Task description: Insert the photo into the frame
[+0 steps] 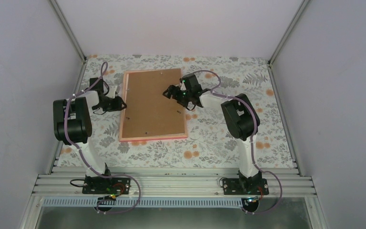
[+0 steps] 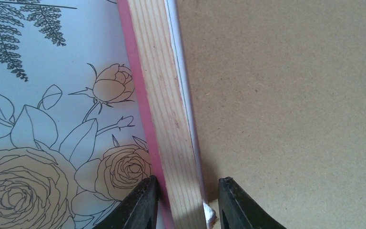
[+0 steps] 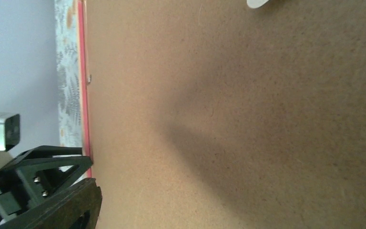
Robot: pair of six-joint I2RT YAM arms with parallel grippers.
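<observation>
Pink-railed rectangular frame (image 1: 152, 137) lay toward the table's (image 1: 228, 143) far edge; left tool (image 1: 122, 103) clasped its left rail, right tool (image 1: 167, 93) gaped, released, above brown backing board (image 1: 152, 105).

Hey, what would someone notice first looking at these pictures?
A bright pink rectangular picture frame lies mid-table, covered by a brown fibreboard backing. The left arm's fingers straddle the frame's left rail; the right arm's fingers hang over the board.

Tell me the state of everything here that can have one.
Thin pink rectangular picture frame: lying face down on floral table.
Brown backing board: askew on the frame, not seated.
Photo: not visible.
Left gripper: fingers astride frame's left rail, grip unclear.
Right gripper: open, above the board.
</observation>
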